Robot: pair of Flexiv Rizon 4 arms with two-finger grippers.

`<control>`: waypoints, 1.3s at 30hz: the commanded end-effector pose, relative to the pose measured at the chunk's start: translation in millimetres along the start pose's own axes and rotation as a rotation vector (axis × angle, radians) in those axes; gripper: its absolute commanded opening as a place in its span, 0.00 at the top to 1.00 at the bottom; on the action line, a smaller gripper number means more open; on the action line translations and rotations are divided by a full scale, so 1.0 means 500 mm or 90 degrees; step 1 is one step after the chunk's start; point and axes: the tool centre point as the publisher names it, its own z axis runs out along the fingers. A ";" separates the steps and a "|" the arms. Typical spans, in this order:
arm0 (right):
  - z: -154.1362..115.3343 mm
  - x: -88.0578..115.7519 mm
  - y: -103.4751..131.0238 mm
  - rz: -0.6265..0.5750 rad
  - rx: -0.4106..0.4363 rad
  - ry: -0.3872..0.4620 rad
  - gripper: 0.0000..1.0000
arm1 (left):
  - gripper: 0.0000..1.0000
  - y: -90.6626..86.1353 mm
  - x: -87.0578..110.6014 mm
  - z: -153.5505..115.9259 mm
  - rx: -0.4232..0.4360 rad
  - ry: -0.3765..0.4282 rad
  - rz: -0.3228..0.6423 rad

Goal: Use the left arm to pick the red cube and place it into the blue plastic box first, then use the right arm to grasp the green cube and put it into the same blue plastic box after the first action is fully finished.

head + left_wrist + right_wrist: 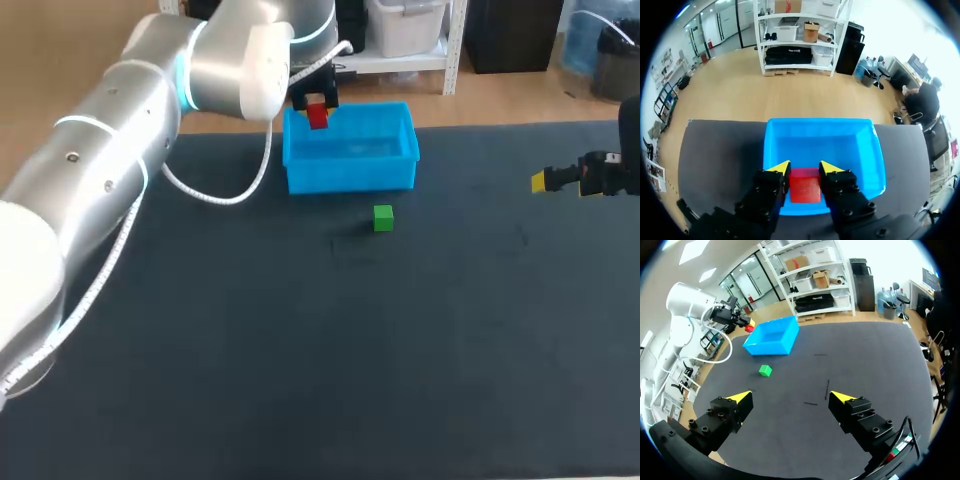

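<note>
My left gripper (317, 110) (805, 171) is shut on the red cube (318, 116) (805, 184), holding it above the left part of the blue plastic box (350, 150) (840, 145). The box's floor looks bare. In the right wrist view the red cube (749, 328) hangs beside the blue box (772, 336). The green cube (383, 218) (765, 370) sits on the dark mat just in front of the box. My right gripper (545, 181) (791, 399) hovers open at the table's right side, far from the green cube, with nothing between its fingers.
The dark table mat (300, 350) stretches wide in front of the box and the green cube. My left arm (110, 170) crosses the table's left part, with a white cable (225, 195) looping below it.
</note>
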 end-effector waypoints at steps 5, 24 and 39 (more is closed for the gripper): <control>-0.001 0.000 0.000 0.000 0.001 0.000 0.00 | 1.00 -0.011 -0.032 0.032 -0.019 0.062 0.003; -0.001 0.000 0.000 0.000 0.001 0.000 0.00 | 0.00 -0.006 -0.017 -0.001 -0.019 0.072 0.020; -0.001 0.000 0.000 0.000 0.001 0.000 0.00 | 0.00 0.107 0.089 -0.173 0.047 0.024 0.056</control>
